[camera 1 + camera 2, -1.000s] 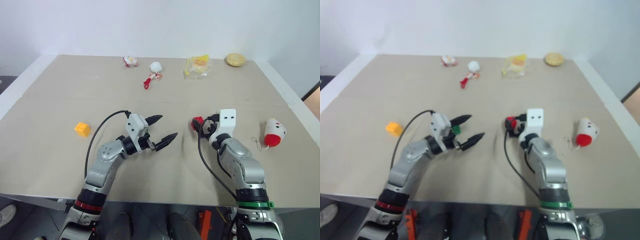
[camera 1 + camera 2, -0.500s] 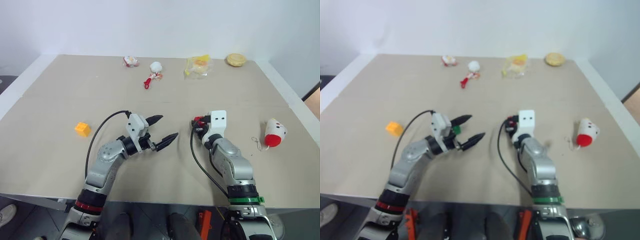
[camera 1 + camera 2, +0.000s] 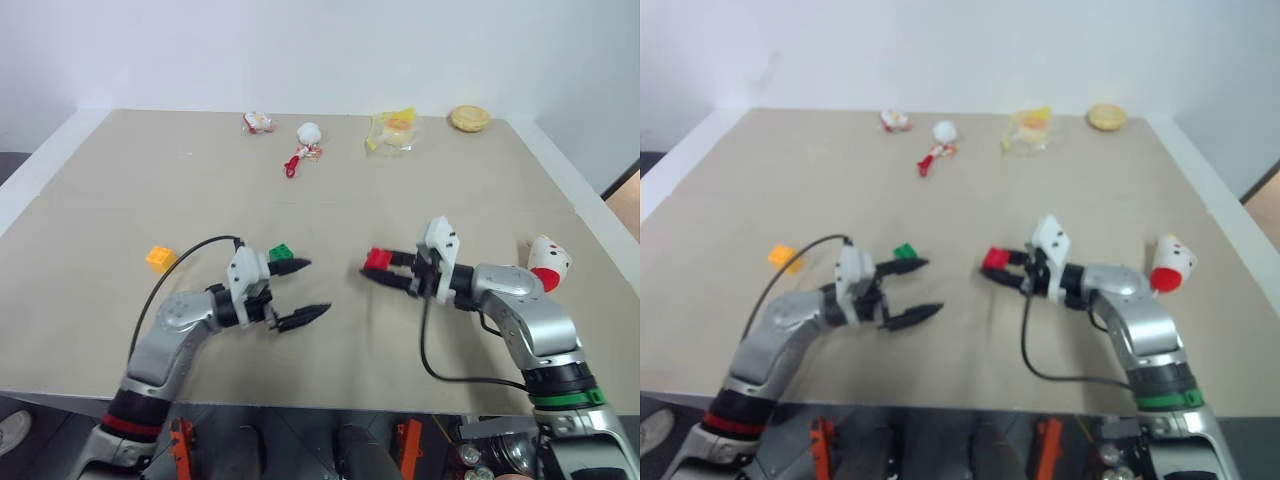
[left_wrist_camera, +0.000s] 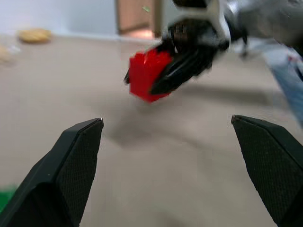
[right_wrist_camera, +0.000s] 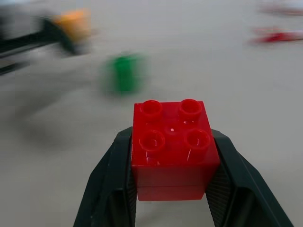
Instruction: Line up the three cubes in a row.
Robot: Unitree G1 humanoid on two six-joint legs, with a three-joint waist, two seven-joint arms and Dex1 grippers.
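Red cube: clamped between the two black fingers of the right claw, studs up, held a little above the tabletop near its middle.
Green cube: resting on the tabletop just beyond the upper finger of the left claw, apart from the red one.
Orange-yellow cube: on the tabletop well to the robot's left, alone, apart from the other two.
Right claw: partly closed, squeezing the red cube from both sides, pointing toward the robot's left.
Left claw: fingers spread wide with nothing between them, pointing toward the right claw across a bare gap.
White toy with red tip: lying on its side near the right edge, beyond the right arm.
Far edge: a small red-and-white toy, a white ball with a red piece, a clear yellow packet with something yellow inside that I cannot make out, and a round yellowish thing.
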